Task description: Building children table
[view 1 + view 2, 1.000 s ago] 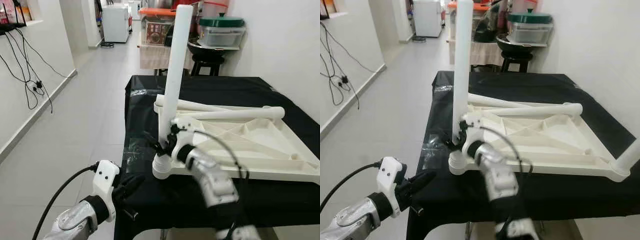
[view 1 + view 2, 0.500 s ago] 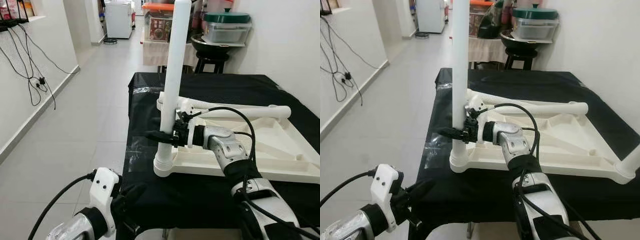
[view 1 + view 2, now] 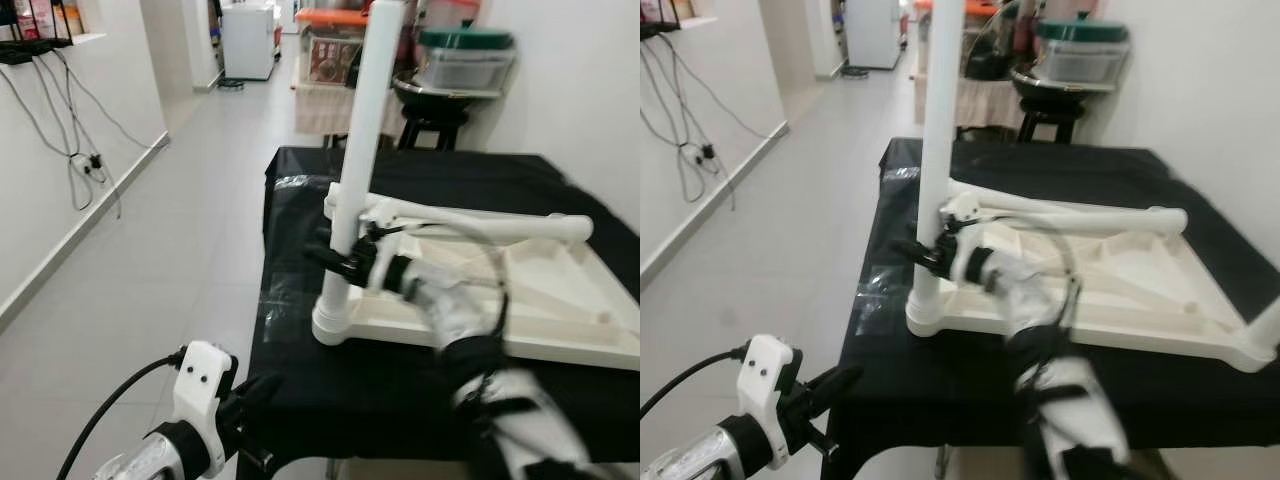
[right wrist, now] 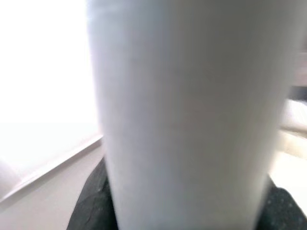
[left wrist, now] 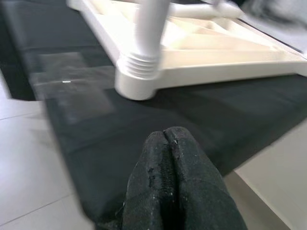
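A white children's table top (image 3: 575, 345) lies upside down on the black-covered table (image 3: 300, 215). One white leg (image 3: 362, 120) stands upright in its near left corner socket (image 3: 335, 325). My right gripper (image 3: 335, 258) is shut on this leg just above the socket. In the right wrist view the leg (image 4: 187, 115) sits between the dark fingers (image 4: 91, 206). A second leg (image 3: 480, 222) lies across the far side of the top. My left gripper (image 3: 255, 395) is shut and holds nothing, low before the table's front left corner; its fingertips (image 5: 168, 158) point at the socket.
Another leg stub (image 3: 1265, 335) rises at the top's near right corner. A stool (image 3: 430, 125) and stacked containers (image 3: 465, 60) stand behind the table. A white wall runs along the right. Open tiled floor (image 3: 150, 260) lies to the left, with cables (image 3: 85, 150) on the left wall.
My right arm has swung from below the leg round to its right and is now blurred, while its gripper has stayed at the leg. The camera has shifted a little.
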Available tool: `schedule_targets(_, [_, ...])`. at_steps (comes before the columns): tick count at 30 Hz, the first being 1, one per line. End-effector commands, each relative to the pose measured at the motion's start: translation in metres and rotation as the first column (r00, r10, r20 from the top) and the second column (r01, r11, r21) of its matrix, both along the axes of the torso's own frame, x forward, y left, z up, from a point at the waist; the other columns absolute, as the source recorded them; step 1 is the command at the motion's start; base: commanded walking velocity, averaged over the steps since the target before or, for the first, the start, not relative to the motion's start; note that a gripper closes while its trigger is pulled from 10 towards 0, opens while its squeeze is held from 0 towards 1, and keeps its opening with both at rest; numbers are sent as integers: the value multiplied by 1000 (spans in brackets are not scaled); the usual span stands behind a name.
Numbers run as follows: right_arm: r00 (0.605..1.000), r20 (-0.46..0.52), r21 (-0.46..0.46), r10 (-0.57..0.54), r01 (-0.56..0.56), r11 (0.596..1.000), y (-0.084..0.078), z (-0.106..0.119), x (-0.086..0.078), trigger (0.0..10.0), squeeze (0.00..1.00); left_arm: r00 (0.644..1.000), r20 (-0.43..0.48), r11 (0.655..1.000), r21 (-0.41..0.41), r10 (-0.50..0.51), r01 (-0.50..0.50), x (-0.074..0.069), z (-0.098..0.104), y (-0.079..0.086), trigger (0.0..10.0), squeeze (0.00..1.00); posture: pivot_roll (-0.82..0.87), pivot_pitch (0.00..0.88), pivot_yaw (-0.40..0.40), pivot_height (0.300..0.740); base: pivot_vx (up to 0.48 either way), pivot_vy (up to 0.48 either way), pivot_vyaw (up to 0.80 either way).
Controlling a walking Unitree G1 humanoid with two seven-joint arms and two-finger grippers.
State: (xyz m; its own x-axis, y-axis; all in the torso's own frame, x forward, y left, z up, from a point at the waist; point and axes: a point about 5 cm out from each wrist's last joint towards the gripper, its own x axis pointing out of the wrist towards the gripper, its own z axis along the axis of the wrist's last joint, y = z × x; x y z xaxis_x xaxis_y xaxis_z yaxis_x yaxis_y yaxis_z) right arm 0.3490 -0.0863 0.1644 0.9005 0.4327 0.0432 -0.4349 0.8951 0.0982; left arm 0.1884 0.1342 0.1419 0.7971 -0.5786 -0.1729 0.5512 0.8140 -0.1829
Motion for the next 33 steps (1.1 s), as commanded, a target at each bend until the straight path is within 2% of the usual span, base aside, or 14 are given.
schedule_targets(1, [972, -206, -1, -113, 115, 993, -5, -36, -15, 0, 0, 1000, -9, 1000, -9, 10, -10, 2, -3, 0, 10000, 0, 27, 0, -83, 740, 0, 0, 0])
schedule_targets(9, [984, -161, -58, -70, 61, 996, 17, -33, -11, 0, 0, 1000, -4, 999, -23, -29, 29, 10, -3, -4, 10000, 0, -1, 0, -65, 740, 0, 0, 0])
schedule_targets(10, [985, -150, -74, -80, 70, 995, 18, -27, -7, 10000, 0, 999, 13, 999, -27, -37, 37, 12, 2, -6, 10000, 0, 1, 0, -63, 740, 0, 0, 0])
schedule_targets(14, [987, -124, -78, -102, 93, 993, 18, -17, -5, 10000, 0, 998, 41, 999, -29, -40, 41, 12, 9, -10, 10000, 0, 7, 0, -64, 740, 0, 0, 0])
schedule_targets(15, [989, -119, -55, -86, 80, 995, 20, -9, -10, 10000, 561, 997, 56, 999, -20, -47, 48, 10, 13, -11, 10000, 0, 20, 0, -63, 740, 0, 0, 0])
schedule_targets(16, [989, -119, -55, -86, 80, 995, 20, -9, -10, 10000, 561, 997, 56, 999, -20, -47, 48, 10, 13, -11, 10000, 0, 20, 0, -63, 740, 0, 0, 0])
schedule_targets(17, [994, -108, -28, -12, 9, 1000, 24, 0, -13, 10000, 1000, 996, 73, 999, -26, -45, 47, 7, 18, -13, 10000, 0, 28, 0, -75, 740, 0, 0, 0])
schedule_targets(23, [948, -23, -34, 319, -319, 947, 28, 31, -17, 10000, 1000, 994, 105, 999, -25, -33, 36, 5, 25, -12, 10000, 0, 13, 0, -83, 740, 0, 0, 0])
schedule_targets(24, [914, -11, -85, 406, -406, 910, 24, 34, -14, 10000, 0, 994, 107, 999, -35, -28, 32, 7, 25, -13, 10000, 0, 14, 0, -86, 740, 0, 0, 0])
schedule_targets(25, [914, -11, -85, 406, -406, 910, 24, 34, -14, 10000, 0, 994, 107, 999, -35, -28, 32, 7, 25, -13, 10000, 0, 14, 0, -86, 740, 0, 0, 0])
schedule_targets(27, [808, -37, -203, 588, -582, 787, 14, 35, -8, 10000, 0, 998, 62, 1000, -15, -23, 24, 6, 14, -9, 10000, 0, 9, 0, -70, 740, 0, 0, 0])
schedule_targets(29, [808, -37, -203, 588, -582, 787, 14, 35, -8, 10000, 0, 998, 62, 1000, -15, -23, 24, 6, 14, -9, 10000, 0, 9, 0, -70, 740, 0, 0, 0])
schedule_targets(31, [765, -59, -257, 641, -632, 731, 12, 36, -7, 10000, 0, 999, 38, 999, -5, -34, 34, 4, 10, -5, 10000, 0, 11, 0, -58, 740, 0, 0, 0])
schedule_targets(33, [645, -60, -285, 761, -742, 607, 16, 45, -12, 10000, 0, 997, 30, 997, -37, -64, 65, 0, 14, -4, 10000, 0, 43, 0, -69, 740, 0, 0, 0])
